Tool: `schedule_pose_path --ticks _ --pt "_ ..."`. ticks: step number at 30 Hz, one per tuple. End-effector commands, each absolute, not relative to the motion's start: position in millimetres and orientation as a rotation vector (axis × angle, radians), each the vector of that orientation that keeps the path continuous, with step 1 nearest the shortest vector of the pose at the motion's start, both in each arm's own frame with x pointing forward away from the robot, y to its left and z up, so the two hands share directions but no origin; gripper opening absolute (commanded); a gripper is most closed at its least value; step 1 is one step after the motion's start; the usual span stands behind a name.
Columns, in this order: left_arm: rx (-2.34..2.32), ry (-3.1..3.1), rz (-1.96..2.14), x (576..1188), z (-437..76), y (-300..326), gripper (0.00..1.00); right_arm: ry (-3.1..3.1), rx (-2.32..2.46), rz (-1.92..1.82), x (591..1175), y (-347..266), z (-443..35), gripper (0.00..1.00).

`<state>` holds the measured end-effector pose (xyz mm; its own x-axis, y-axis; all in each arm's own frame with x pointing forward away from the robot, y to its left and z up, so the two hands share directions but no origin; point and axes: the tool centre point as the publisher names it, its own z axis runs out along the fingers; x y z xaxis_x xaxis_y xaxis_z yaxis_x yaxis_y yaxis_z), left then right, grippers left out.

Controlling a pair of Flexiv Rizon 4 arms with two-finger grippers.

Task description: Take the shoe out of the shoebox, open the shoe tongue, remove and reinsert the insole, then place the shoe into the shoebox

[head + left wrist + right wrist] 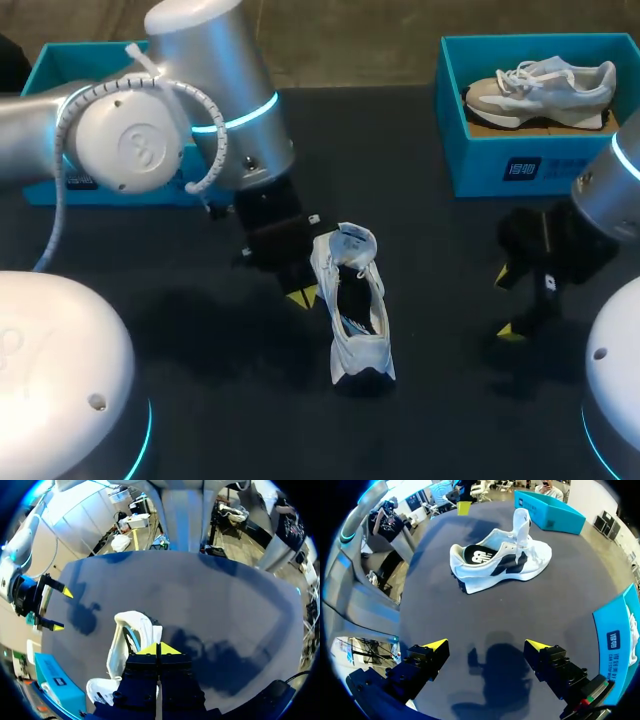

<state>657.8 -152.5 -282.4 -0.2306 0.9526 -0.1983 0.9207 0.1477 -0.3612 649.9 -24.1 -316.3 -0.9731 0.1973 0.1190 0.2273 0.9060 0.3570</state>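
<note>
A white shoe point(356, 312) stands mid-scene on the bench point(200, 340), tongue point(352, 241) raised. The left gripper point(303, 296), clenched and empty, sits just left of it. The right gripper point(508, 303), fingers spread, hangs well right.

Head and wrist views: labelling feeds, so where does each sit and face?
Head view: above, behind the robot, looking down on the table; left arm, right arm show.
Left wrist view: on that wrist, looking past the shut left gripper over the shoe.
Right wrist view: on that wrist, facing the shoe beyond the open right gripper.
Shared: the shoe.
</note>
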Motion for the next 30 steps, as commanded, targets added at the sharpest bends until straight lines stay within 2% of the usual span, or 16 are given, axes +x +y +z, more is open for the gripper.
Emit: schedule_pose_path --ticks 1,11,30 --pt "-1.934 -2.233 0.604 673 -284 -164 0.0 -2.98 -0.313 -0.603 651 -35 -317 1.0" --pt "-2.044 -2.062 0.487 673 -294 -189 0.0 -2.95 -0.253 -0.62 650 -65 -313 1.0" --pt "-2.127 -1.791 0.263 661 -330 -205 0.0 -2.95 -0.253 -0.62 650 -65 -313 1.0"
